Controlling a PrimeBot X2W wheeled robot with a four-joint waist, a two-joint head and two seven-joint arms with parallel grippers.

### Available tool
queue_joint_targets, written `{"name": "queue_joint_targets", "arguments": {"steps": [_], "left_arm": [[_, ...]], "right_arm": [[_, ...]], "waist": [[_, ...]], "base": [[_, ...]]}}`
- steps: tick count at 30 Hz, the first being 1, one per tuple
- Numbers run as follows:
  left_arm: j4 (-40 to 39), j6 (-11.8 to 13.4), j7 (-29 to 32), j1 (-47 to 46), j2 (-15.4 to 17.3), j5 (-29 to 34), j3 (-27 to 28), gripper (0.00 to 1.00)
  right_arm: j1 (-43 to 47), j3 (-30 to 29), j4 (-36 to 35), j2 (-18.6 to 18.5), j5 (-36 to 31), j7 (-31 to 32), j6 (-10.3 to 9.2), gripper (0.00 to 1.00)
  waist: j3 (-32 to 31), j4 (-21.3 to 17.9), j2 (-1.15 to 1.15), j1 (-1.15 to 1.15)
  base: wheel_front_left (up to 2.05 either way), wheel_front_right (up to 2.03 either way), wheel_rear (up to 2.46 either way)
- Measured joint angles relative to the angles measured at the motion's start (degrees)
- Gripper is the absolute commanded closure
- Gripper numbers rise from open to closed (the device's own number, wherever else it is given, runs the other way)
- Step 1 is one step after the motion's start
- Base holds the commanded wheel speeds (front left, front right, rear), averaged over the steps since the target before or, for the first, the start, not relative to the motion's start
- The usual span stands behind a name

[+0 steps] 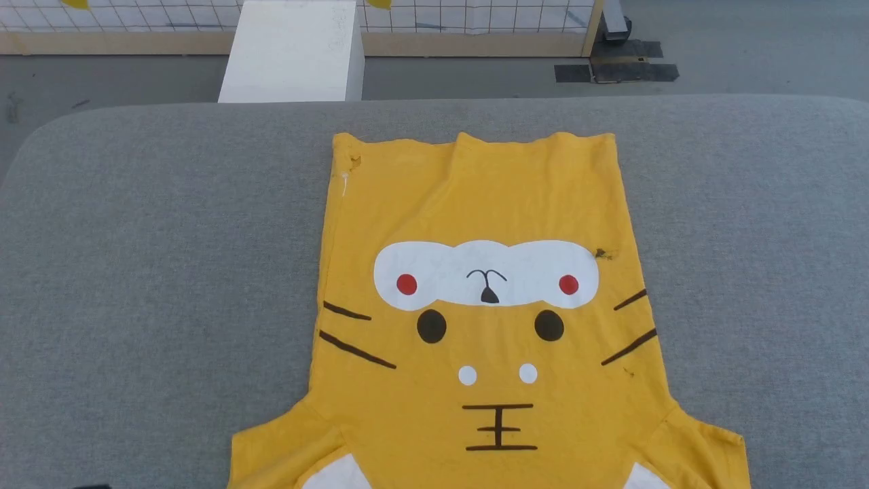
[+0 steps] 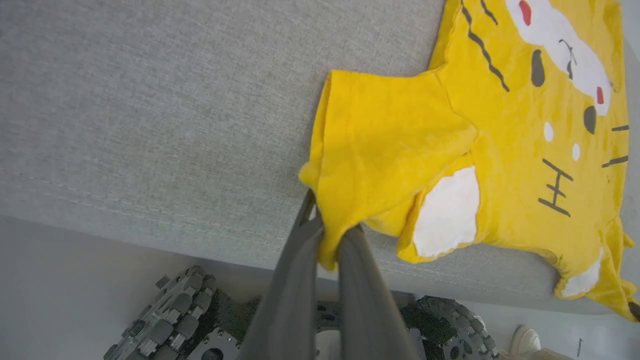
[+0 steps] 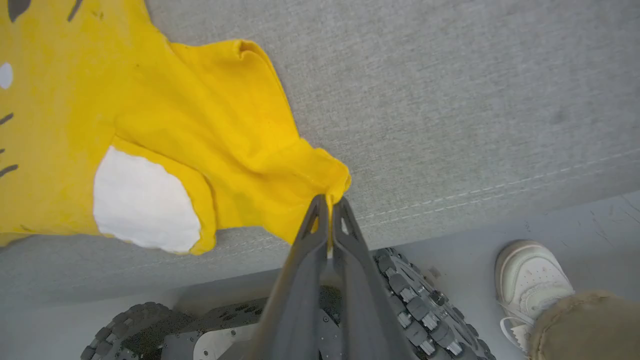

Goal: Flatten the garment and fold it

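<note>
— Whereabouts of the bright yellow short-sleeved T-shirt with the cartoon face print point(image 1: 485, 204)?
— Spread print-up on the grey cloth-covered table point(image 1: 170, 238), hem toward the far side, both sleeves at the near edge.
— And the left gripper point(image 2: 330, 215)?
— Its two long dark fingers are pinched together on the edge of one sleeve, and the yellow cloth bunches between them.
— The right gripper point(image 3: 330, 200)?
— Fingers squeezed tight on the corner of the other sleeve, just off the table's near edge. A person's white shoe point(image 3: 532, 275) stands on the floor beside the robot's studded wheel point(image 3: 415, 295).
</note>
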Motion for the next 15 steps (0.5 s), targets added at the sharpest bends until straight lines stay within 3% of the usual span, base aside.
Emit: {"name": "queue_joint_targets", "arguments": {"steps": [7,11,12,13,15], "left_arm": [[-1.26,-0.38,-0.45,-3.53,-0.31,2.04,-1.52,1.00],[-2.05,-0.82,-1.36,-4.46,-0.38,3.11,-1.96,1.00],[-2.13,-0.90,-1.53,-4.81,-0.45,3.22,-2.09,1.00],[-2.14,-1.04,-1.55,-5.11,-0.48,3.44,-2.35,1.00],[-2.15,-1.40,-1.86,-5.63,-0.63,3.49,-2.89,1.00]], "right_arm": [[-5.54,3.50,8.04,0.08,-1.62,-4.33,0.00,1.00],[-6.84,3.55,10.50,0.07,-2.34,-6.66,0.00,0.62],[-7.19,3.34,11.01,0.08,-2.70,-7.23,0.00,0.45],[-7.40,2.99,11.29,0.09,-3.22,-7.99,0.00,0.05],[-7.49,2.19,11.25,0.08,-3.43,-8.34,0.00,0.00]], "waist": [[0.05,-0.07,0.00,0.00],[0.42,-0.08,0.00,0.00],[0.54,-0.08,0.00,0.00],[0.63,-0.05,0.00,0.00],[0.67,0.10,0.00,0.00]], "base": [[0.00,0.00,0.00],[0.00,0.00,0.00],[0.00,0.00,0.00],[0.00,0.00,0.00],[0.00,0.00,0.00]]}}
